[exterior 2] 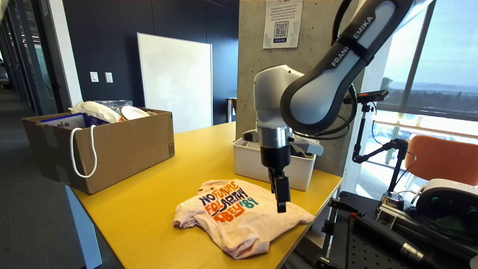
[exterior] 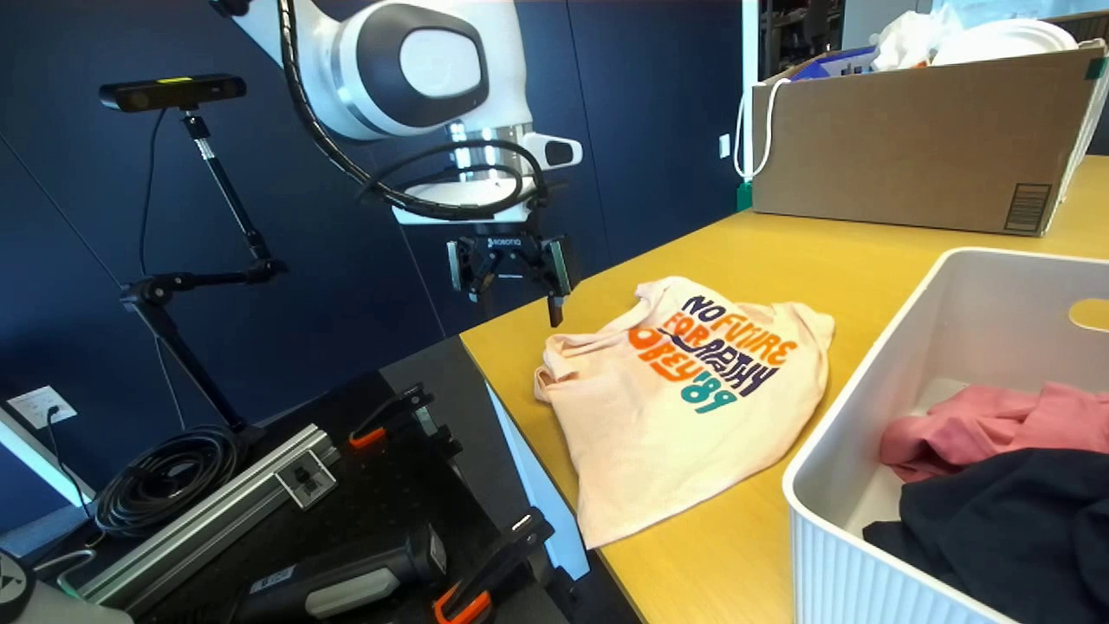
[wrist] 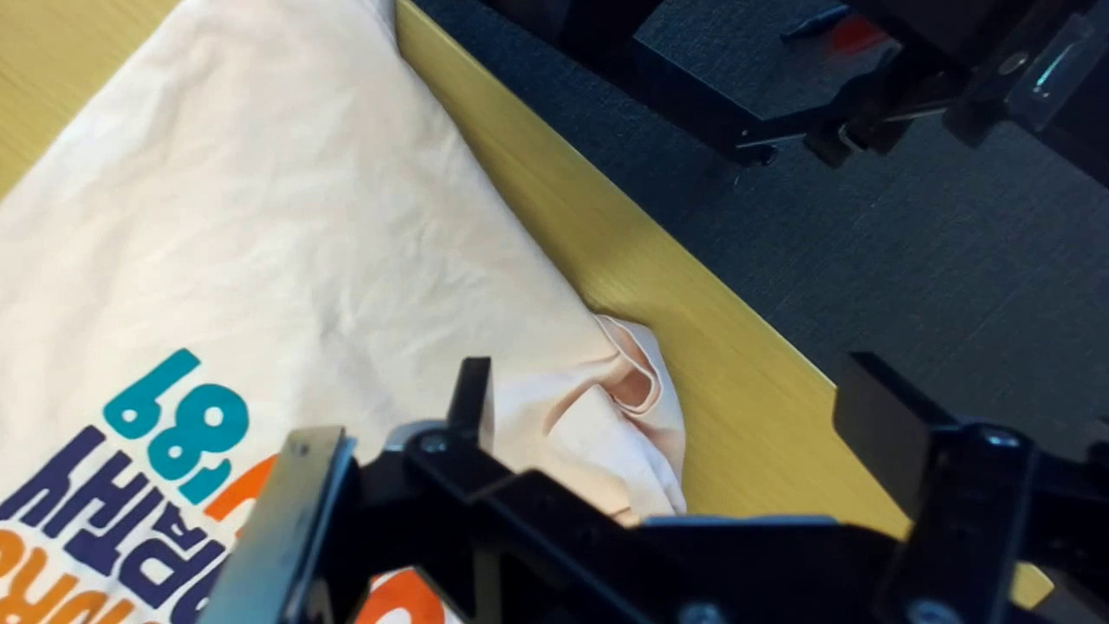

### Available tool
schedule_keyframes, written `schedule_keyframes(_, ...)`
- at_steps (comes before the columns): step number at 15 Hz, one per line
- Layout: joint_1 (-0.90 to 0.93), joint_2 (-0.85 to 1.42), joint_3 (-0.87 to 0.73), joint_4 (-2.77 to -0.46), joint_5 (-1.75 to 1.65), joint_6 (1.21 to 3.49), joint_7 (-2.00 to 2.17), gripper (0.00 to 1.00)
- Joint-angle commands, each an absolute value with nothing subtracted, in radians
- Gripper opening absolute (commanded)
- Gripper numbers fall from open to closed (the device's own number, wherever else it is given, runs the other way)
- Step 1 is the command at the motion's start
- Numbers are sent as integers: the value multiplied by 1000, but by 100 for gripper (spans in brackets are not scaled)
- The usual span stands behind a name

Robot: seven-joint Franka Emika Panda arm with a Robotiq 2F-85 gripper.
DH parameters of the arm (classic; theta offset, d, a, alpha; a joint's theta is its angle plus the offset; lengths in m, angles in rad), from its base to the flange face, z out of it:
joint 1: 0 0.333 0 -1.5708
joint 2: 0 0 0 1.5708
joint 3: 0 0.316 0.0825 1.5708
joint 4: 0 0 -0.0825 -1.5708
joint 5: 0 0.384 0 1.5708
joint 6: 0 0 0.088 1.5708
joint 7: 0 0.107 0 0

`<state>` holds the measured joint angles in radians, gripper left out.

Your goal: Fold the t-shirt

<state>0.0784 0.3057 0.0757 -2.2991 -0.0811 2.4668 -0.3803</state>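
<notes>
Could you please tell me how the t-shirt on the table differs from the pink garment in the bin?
The t-shirt is pale cream with orange, green and dark lettering; the pink garment shows no print on its visible part. The t-shirt lies mostly spread on the yellow table; the pink garment is bunched in the white bin. The t-shirt lies uncovered, while a dark navy garment partly hides the pink one. Both are soft-looking cloth.

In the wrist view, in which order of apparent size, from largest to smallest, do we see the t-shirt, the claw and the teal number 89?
1. T-shirt, partly covered
2. Claw, though its nearness makes it look large
3. Teal number 89, clearly smallest
</notes>
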Motion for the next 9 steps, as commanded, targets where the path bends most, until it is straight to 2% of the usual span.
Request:
schedule_keyframes(1,83,438,82,-2247,-146,2563,-352,100)
schedule_keyframes(9,179,583,-16,-2223,-358,2841,-218,100)
